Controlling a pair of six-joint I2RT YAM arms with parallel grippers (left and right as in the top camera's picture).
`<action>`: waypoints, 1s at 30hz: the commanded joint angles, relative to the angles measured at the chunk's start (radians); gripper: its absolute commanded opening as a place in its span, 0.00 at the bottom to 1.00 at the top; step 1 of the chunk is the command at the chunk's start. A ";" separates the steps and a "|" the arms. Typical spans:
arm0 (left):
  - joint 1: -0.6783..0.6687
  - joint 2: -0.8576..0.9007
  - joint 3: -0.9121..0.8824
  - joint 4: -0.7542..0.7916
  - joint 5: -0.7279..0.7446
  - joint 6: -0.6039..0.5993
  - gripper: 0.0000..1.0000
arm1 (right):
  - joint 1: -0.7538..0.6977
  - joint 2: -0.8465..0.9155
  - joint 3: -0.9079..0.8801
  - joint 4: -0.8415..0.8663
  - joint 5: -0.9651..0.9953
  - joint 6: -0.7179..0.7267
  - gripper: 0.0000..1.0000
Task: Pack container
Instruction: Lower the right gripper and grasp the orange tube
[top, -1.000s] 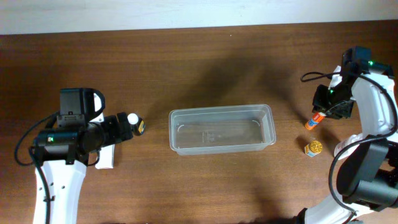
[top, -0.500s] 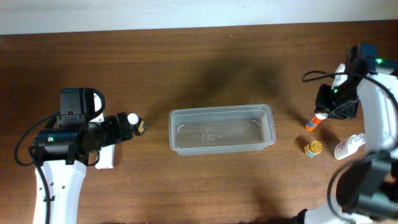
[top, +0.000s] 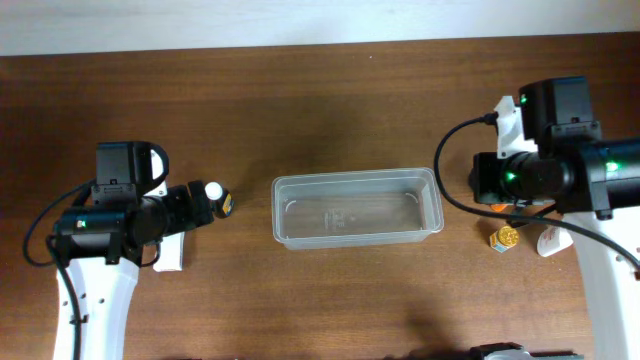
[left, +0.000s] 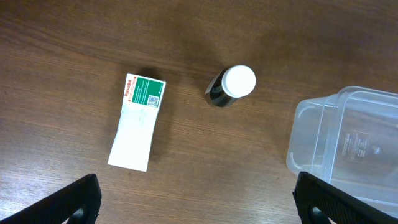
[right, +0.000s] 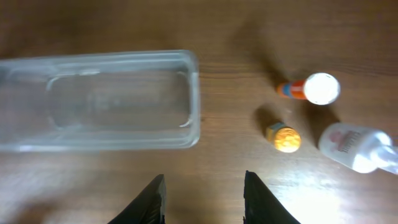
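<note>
The clear plastic container (top: 355, 179) sits mid-table and holds nothing; it also shows in the left wrist view (left: 297, 124) and the right wrist view (right: 194, 99). My left gripper (top: 192, 206) is open and empty, left of a dark bottle with a white cap (top: 216, 197) (left: 231, 86); its jaws (left: 196, 199) hang above bare wood. My right gripper (top: 488, 180) (right: 202, 199) is open and empty, hovering just right of the container. An orange bottle with a white cap (right: 309, 89), a small yellow-capped bottle (top: 504, 238) (right: 283, 137) and a white bottle (top: 553, 241) (right: 353, 147) lie near it.
A white box with a green label (top: 170, 255) (left: 138, 121) lies by the left arm. The right arm covers the orange bottle in the overhead view. The table's far edge meets a pale wall at the top.
My right arm has swung in from the far right edge toward the container and now hangs over the orange bottle's spot. The left arm and the objects have not moved.
</note>
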 joint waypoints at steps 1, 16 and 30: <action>-0.002 0.003 0.021 -0.001 0.010 0.020 0.99 | -0.024 0.031 0.008 0.017 0.132 0.067 0.40; -0.002 0.003 0.021 -0.001 0.011 0.020 0.99 | -0.337 0.357 0.008 0.116 0.117 0.066 0.69; -0.002 0.003 0.021 0.003 0.011 0.020 0.99 | -0.404 0.626 0.007 0.144 -0.013 0.015 0.64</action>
